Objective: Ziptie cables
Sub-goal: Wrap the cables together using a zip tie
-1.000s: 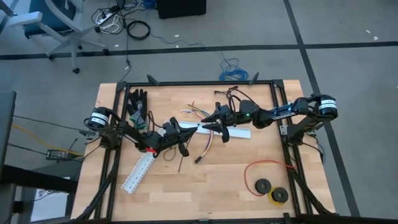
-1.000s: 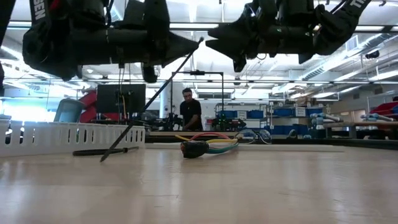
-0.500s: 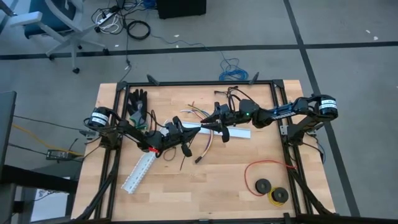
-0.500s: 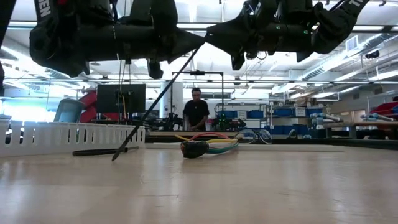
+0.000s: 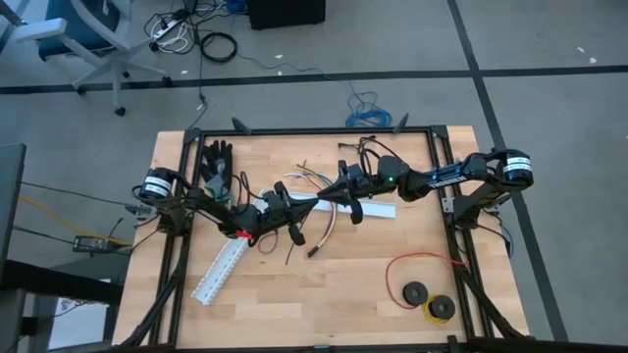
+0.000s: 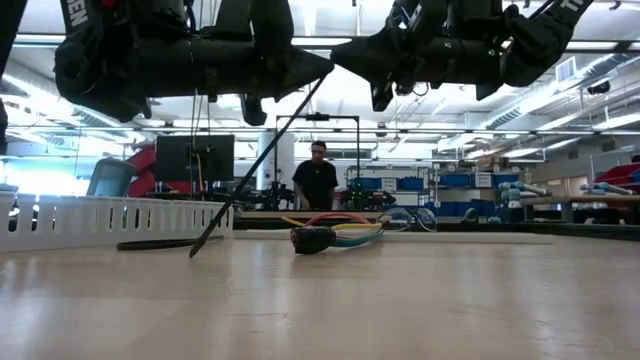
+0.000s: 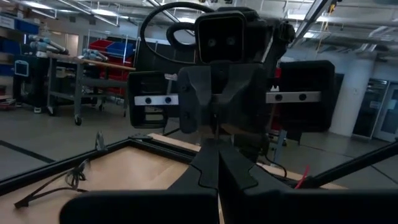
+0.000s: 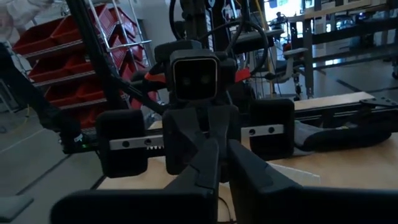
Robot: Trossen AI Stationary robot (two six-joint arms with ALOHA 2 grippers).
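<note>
1. Left end effector at frame centre of the high view, pinched fully closed on a thin black ziptie slanting down to the bench.
2. Right end effector met it nose to nose, fingers closed to almost nothing at the ziptie's upper end; actual grip on it not clear.
3. Cables lay loose just below centre, dark plug on the bench, untouched.
4. Judged best: firm hold confirmed before any pull, strap then carried low around the bundle.
5. White slotted channel close at lower left.
6. Black frame rail along the top edge.
7. Open bench at lower centre; red wire loop and spools well apart at lower right.
</note>
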